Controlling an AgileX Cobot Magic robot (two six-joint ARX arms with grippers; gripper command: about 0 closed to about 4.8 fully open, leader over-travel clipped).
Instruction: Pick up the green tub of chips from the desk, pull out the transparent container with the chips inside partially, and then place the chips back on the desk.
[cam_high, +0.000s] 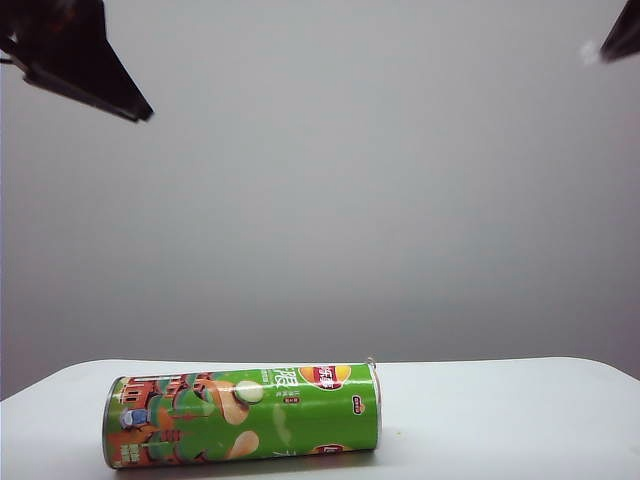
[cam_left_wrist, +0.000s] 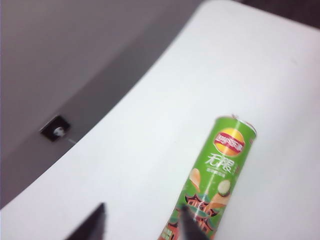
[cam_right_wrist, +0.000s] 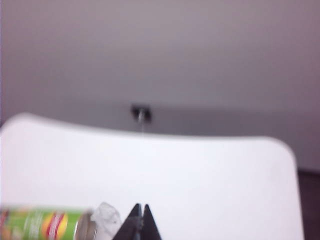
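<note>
Green tub of chips (cam_high: 243, 416) lies flat on desk (cam_high: 500, 420), long axis 9-to-3 o'clock, exterior view.
Left gripper (cam_left_wrist: 142, 222) parted, empty, hovering above the artwork end; right gripper (cam_right_wrist: 140, 225) closed, empty, high up at the far right.

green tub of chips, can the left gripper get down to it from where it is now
Probably yes. The green tub of chips lies alone on the desk, and the left gripper hangs above it, jaws apart, with nothing between.
</note>
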